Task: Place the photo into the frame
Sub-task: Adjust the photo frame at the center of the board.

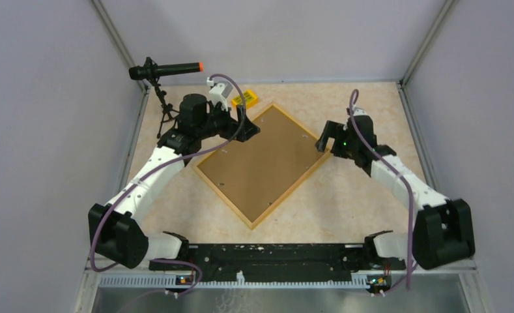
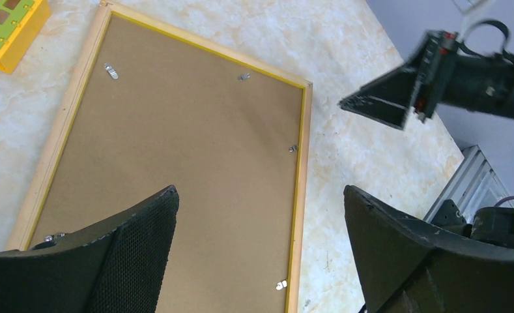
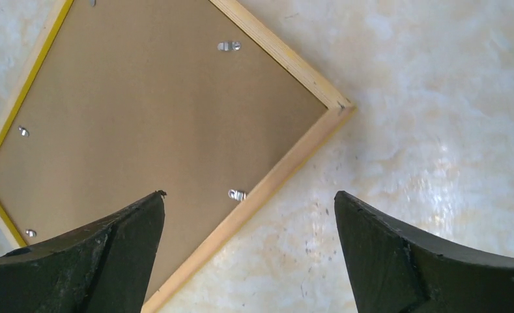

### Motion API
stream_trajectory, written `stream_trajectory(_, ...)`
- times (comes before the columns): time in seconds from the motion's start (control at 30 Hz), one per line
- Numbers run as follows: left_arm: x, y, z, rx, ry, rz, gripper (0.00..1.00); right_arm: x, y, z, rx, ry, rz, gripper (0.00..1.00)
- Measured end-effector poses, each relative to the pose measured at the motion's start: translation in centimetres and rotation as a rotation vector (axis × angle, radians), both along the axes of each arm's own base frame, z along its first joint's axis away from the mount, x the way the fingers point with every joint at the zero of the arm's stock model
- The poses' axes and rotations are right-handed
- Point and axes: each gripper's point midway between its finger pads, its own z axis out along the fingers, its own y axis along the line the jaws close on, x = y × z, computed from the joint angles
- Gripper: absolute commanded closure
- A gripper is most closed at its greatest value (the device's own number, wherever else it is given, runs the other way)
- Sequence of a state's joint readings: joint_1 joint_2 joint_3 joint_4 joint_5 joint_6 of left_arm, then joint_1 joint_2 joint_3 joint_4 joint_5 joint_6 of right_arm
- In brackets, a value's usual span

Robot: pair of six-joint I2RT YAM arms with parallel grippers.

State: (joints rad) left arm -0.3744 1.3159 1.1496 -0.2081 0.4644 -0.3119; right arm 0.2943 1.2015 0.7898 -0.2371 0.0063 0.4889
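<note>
The frame [image 1: 321,161] of light yellowish wood lies face down on the table, turned like a diamond. A brown backing board [image 1: 260,163] fills it, with small metal clips round its inner edge. The photo is not visible in any view. My left gripper [image 1: 247,127] is open and empty, above the frame's far left side; the frame's rail [image 2: 299,182] runs between its fingers. My right gripper [image 1: 324,140] is open and empty, above the frame's right corner; the rail [image 3: 273,179] and a clip [image 3: 237,194] show between its fingers.
A small yellow block [image 1: 245,99] with green cells lies beyond the frame's far corner, also in the left wrist view [image 2: 6,29]. A black tripod with an orange-tipped device [image 1: 166,70] stands at the far left. Grey walls enclose the table.
</note>
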Motion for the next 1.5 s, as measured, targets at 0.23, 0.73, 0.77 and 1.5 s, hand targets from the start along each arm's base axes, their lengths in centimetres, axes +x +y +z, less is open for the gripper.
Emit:
stream_trajectory(0.23, 0.0, 0.0, 0.0, -0.002, 0.000, -0.003, 0.01, 6.2, 1.6, -2.3, -0.059, 0.108, 0.156, 0.06)
stream_trajectory(0.73, 0.0, -0.1, 0.2, -0.007, -0.004, -0.009, 0.01, 12.4, 0.5, -9.0, -0.235, 0.275, 0.233, 0.44)
stream_trajectory(0.77, 0.0, 0.0, 0.2, -0.007, -0.004, -0.008, 0.01, 12.4, 0.4, -9.1, -0.238, 0.277, 0.232, 0.46)
stream_trajectory(1.5, -0.1, -0.2, 0.4, -0.025, -0.003, -0.021, 0.01, 6.7, 1.6, -10.8, -0.137, 0.198, 0.137, 0.94)
